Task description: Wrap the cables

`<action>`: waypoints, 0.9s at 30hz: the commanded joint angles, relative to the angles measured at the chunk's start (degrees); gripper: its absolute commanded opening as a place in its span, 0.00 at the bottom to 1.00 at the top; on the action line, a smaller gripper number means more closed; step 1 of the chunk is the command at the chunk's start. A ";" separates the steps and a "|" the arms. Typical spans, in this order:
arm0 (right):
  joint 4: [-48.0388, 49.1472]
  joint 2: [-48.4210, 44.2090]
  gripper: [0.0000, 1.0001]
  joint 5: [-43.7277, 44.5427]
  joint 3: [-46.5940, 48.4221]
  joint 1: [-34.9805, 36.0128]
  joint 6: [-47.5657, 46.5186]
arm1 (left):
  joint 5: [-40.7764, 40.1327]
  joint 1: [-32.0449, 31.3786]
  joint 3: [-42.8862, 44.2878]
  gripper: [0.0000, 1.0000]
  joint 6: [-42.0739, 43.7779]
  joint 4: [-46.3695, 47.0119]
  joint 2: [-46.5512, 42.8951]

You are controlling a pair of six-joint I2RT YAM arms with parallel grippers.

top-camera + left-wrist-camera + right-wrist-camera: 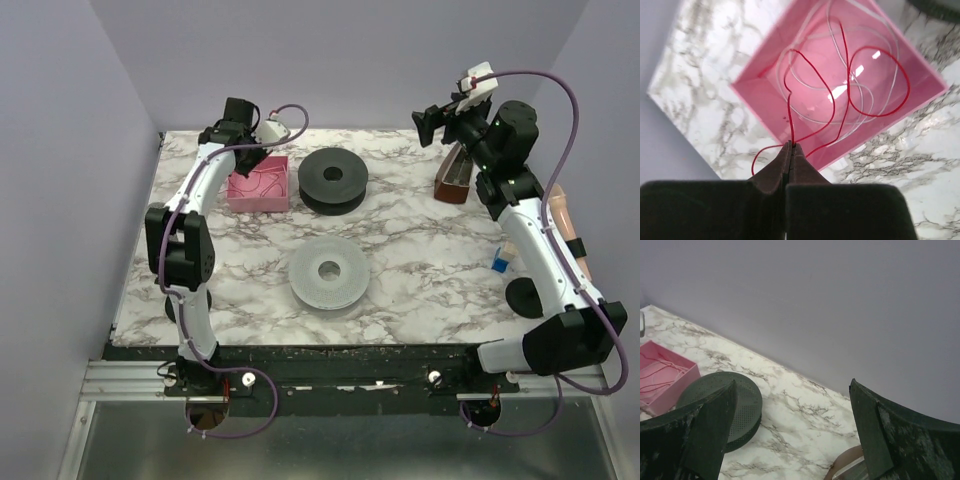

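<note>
A: Progress on the wrap?
B: Barely started, I'd say. The left pincer (pixel 789 145) is pinched shut on one strand of the cables (pixel 790 125), thin dark-red wire. That's the only step I can count.

A: Where's the rest of the wire?
B: In curly loops inside the pink box (pixel 259 203), at the far left of the counter (pixel 420 240). A short bit hangs outside the box rim beside the pincer. Pale wires lie in the box too.

A: Anything on the spools?
B: Not that I can see. The black spool (pixel 333 180) and the grey spool (pixel 328 273) both look bare. Lifting the wire out, carrying it over and winding it are all left.

A: The other arm?
B: The right pincer (pixel 792 385) is spread wide and holds nothing. It's up in the air at the far right.

A: Edges?
B: The box sits close to the far wall and not far from the counter's left edge, so it's tight behind and to the left. The black spool is just right of the box, so a sideways pull could snag there. The box walls could catch the loops too.

A: Open room?
B: Straight up, and toward the near middle. There's bare marble between the box and the grey spool, and more to the right of both spools. A brown object (pixel 455 175) stands far right, well apart.
</note>
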 commanded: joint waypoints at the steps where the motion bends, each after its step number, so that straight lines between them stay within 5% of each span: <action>1: 0.79 -2.73 1.00 -3.53 -0.40 2.41 0.98 | 0.34 -1.51 4.17 0.00 -6.85 3.62 -8.26; 14: 2.99 0.77 1.00 -14.69 2.05 17.52 -1.12 | 16.16 -1.60 9.18 0.00 -15.74 -0.86 -28.91; 21: 5.10 13.77 1.00 -15.84 16.89 25.96 4.22 | 25.83 -1.60 19.64 0.00 -17.32 -10.18 -33.66; 27: 11.34 25.37 1.00 -18.47 29.73 29.04 13.35 | 25.84 -1.69 18.08 0.00 -18.12 -10.01 -36.04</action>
